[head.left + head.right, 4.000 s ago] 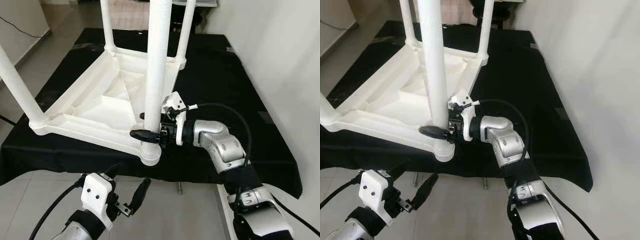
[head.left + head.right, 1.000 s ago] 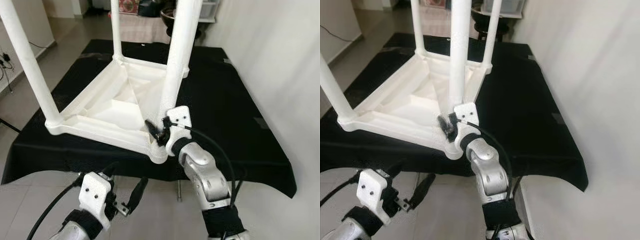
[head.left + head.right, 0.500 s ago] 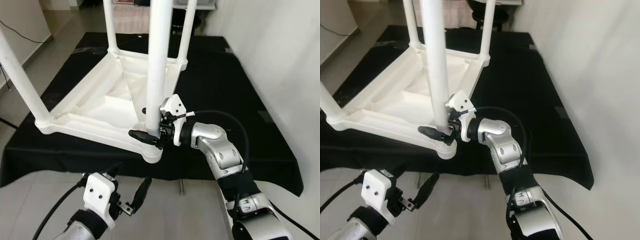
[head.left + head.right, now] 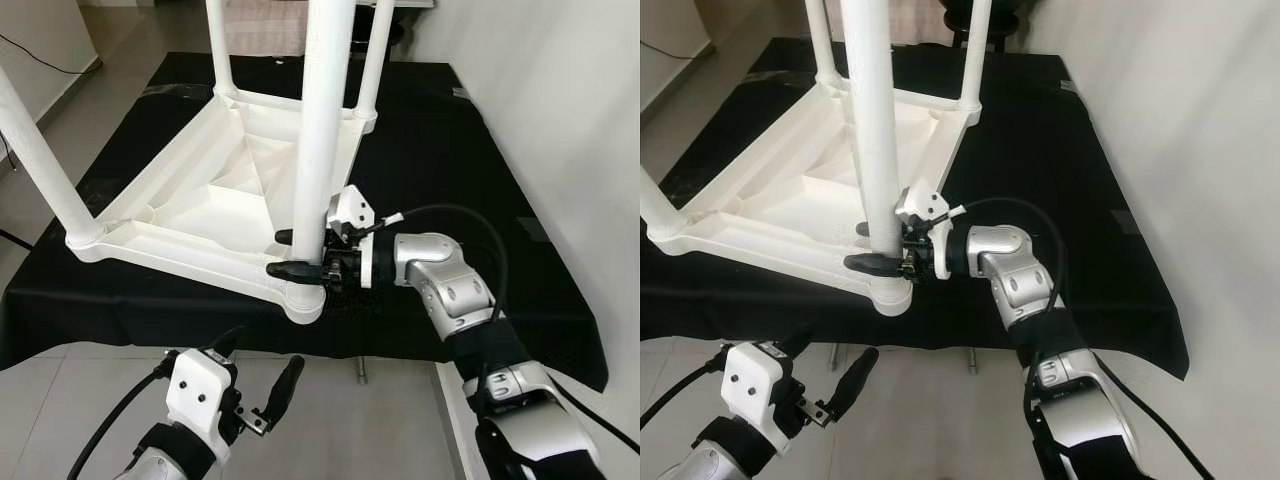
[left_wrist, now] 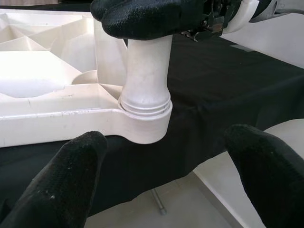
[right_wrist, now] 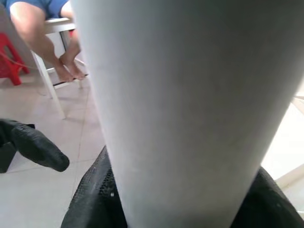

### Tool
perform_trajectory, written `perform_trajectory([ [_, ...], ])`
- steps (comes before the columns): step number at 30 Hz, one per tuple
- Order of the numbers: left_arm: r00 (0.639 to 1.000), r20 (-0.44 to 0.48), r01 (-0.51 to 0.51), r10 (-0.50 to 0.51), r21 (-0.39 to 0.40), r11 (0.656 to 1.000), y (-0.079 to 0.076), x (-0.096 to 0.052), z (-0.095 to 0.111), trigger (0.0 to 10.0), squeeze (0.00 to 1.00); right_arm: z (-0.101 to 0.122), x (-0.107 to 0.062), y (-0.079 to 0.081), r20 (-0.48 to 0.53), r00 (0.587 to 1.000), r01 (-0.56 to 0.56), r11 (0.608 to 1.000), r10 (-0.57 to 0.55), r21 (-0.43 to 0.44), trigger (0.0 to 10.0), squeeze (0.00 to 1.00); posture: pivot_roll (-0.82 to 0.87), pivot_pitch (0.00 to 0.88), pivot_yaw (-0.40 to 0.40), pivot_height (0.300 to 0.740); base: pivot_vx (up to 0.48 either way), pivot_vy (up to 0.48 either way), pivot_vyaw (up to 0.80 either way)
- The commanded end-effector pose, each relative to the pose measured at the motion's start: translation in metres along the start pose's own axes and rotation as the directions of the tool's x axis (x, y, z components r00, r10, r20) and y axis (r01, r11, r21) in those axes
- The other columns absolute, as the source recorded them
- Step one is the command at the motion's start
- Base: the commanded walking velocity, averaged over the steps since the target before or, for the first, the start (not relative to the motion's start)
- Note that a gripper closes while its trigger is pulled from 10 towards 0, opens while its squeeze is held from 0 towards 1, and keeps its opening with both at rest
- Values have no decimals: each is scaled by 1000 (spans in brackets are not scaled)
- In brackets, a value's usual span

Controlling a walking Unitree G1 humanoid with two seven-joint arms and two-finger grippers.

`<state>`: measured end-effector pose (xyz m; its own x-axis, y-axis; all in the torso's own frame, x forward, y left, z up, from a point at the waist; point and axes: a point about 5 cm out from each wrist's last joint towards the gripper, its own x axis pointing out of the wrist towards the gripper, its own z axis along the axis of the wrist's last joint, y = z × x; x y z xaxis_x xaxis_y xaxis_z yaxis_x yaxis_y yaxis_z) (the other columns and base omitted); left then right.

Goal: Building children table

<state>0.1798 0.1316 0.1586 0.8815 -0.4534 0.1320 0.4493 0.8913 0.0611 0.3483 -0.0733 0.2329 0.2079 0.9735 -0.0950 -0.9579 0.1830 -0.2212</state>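
A white plastic children's table (image 4: 200,215) lies upside down on a black cloth, its legs pointing up. The near corner leg (image 4: 322,130) stands upright in its socket (image 4: 301,300). My right gripper (image 4: 283,254) is shut on this leg just above the socket, one black finger on each side. Seen from the right wrist, the leg (image 6: 190,95) sits between the fingers (image 6: 95,199). My left gripper (image 4: 262,352) hangs open below the table's edge, in front of the socket (image 5: 145,118), holding nothing.
The black cloth (image 4: 440,150) covers a low platform beside a white wall (image 4: 580,120) on the right. Three other legs (image 4: 40,165) (image 4: 217,45) (image 4: 372,55) rise from the far corners. Tiled floor (image 4: 80,400) lies in front. A seated person's legs (image 6: 42,42) and a red stool (image 6: 9,61) are beyond.
My right gripper stays clamped on the leg, while its wrist and forearm have swung round from under the corner to the right side. The left gripper has barely moved.
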Motion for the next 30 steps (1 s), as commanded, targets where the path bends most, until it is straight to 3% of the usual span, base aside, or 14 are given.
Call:
perform_trajectory([
  [1, 1000, -20, 5, -5, -14, 1000, -2, -2, -2, 10000, 0, -4, 0, 3, 19, 999, -29, 999, 29, 18, 0, 0, 57, 204, -106, 740, 0, 0, 0],
  [5, 1000, -19, 1, -1, -13, 1000, 0, -2, -2, 10000, 0, -14, -8, 5, 18, 995, 95, 994, -96, 59, 0, 0, 43, 204, -104, 740, 0, 0, 0],
  [7, 1000, -19, -3, 2, -10, 1000, 2, -2, -3, 10000, 0, -37, -16, 16, -77, 952, 303, 944, -295, 130, 0, 0, 34, 202, -98, 740, 0, 0, 0],
  [9, 1000, -19, -3, 2, -10, 1000, 2, -2, -3, 10000, 0, -37, -16, 16, -77, 952, 303, 944, -295, 130, 0, 0, 34, 202, -98, 740, 0, 0, 0],
  [10, 1000, -21, -3, 3, -8, 1000, 4, -2, -3, 10000, 0, -52, -13, 21, -204, 879, 462, 874, -430, 149, 0, 0, 29, 200, -97, 740, 0, 0, 0],
  [11, 1000, -22, -3, 3, -7, 1000, 5, -2, -3, 10000, 0, -55, -13, 21, -233, 859, 495, 857, -456, 147, 0, 0, 29, 200, -97, 740, 0, 0, 0],
  [13, 1000, -22, -3, 3, -7, 1000, 5, -2, -3, 10000, 0, -56, -12, 22, -244, 851, 505, 851, -464, 144, 0, 0, 26, 198, -98, 740, 0, 0, 0],
  [14, 1000, -23, -2, 1, -7, 1000, 7, -1, -4, 10000, 0, -58, 1, 38, -268, 779, 615, 775, -568, 145, 0, 0, 21, 191, -90, 740, 0, 0, 0],
  [19, 1000, -24, -1, 1, -4, 1000, 11, 2, -6, 10000, 0, -53, 29, 58, -277, 672, 737, 657, -687, 158, 0, 0, 21, 169, -86, 740, 0, 0, 0],
  [25, 1000, -22, -6, 6, 0, 1000, 11, 3, -7, 10000, 0, -47, 37, 49, -259, 666, 743, 652, -700, 149, 0, 0, 23, 164, -92, 740, 0, 0, 0],
  [26, 1000, -20, -13, 13, 2, 1000, 11, 3, -7, 10000, 0, -43, 38, 45, -255, 658, 751, 643, -709, 149, 3098, 0, 28, 163, -100, 740, 0, 0, 0],
  [28, 1000, -20, -13, 13, 2, 1000, 11, 3, -7, 10000, 0, -43, 38, 45, -255, 658, 751, 643, -709, 149, 3098, 0, 28, 163, -100, 740, 0, 0, 0],
  [29, 1000, -17, -19, 19, 3, 1000, 12, 3, -6, 10000, 0, -40, 39, 43, -257, 643, 764, 628, -721, 151, 1765, 0, 31, 167, -104, 740, 0, 0, 0],
  [30, 1000, -17, -19, 19, 3, 1000, 12, 3, -6, 10000, 0, -40, 39, 43, -257, 643, 764, 628, -721, 151, 1765, 0, 31, 167, -104, 740, 0, 0, 0],
])
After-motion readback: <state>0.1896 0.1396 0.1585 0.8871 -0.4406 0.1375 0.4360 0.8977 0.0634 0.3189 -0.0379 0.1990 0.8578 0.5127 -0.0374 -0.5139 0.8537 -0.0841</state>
